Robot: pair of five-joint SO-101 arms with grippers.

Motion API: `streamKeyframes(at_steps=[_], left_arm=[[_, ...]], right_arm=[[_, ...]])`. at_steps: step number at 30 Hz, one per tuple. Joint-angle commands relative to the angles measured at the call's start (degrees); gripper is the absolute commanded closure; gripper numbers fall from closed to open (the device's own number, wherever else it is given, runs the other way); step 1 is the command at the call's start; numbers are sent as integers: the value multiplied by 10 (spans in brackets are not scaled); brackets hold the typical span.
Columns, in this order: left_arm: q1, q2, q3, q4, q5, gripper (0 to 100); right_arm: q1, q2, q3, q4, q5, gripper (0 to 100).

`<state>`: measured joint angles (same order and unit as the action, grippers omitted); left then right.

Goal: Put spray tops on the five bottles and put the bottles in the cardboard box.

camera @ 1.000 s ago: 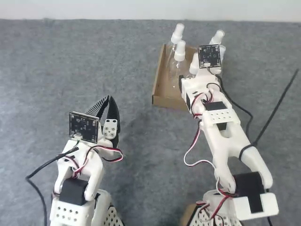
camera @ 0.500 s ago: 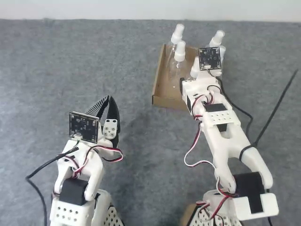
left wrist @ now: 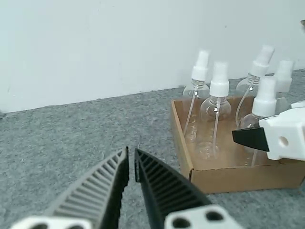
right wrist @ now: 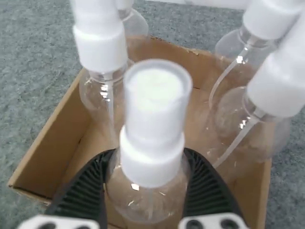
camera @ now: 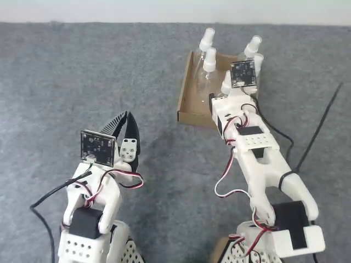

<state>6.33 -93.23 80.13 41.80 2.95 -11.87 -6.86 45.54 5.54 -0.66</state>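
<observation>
The cardboard box (camera: 185,97) lies at the far middle of the grey table with several clear bottles in it, each with a white spray top. Two of them (camera: 207,41) (camera: 253,45) stand at the far side. My right gripper (right wrist: 148,158) is inside the box (right wrist: 56,139), shut on one bottle (right wrist: 151,143), which stands upright between the black fingers (right wrist: 83,188). In the left wrist view that same gripper (left wrist: 267,138) is over the box (left wrist: 228,176). My left gripper (camera: 126,115) hangs over bare table near the left front, shut and holding nothing (left wrist: 132,156).
Grey carpet-like cloth covers the whole table (camera: 82,71). A black cable (camera: 321,129) trails along the right side. Pale wall runs behind the far edge. Both arm bases stand at the near edge.
My right gripper with its bottle has shifted slightly toward the near side within the box. The left arm has not moved.
</observation>
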Motion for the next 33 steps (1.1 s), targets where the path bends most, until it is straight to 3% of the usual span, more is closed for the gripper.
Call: streamKeyframes(at_steps=[1, 9, 18, 33], left_arm=[[-1, -11, -3, -15, 6, 987], [-1, -11, -3, -15, 6, 987], [-1, -11, -3, -15, 6, 987], [-1, -11, -3, -15, 6, 987]], right_arm=[[-5, -11, -1, -10, 25, 991], [-5, -11, -1, -8, 27, 989], [-6, -11, -1, -5, 26, 825], [-21, -12, -1, -6, 24, 821]])
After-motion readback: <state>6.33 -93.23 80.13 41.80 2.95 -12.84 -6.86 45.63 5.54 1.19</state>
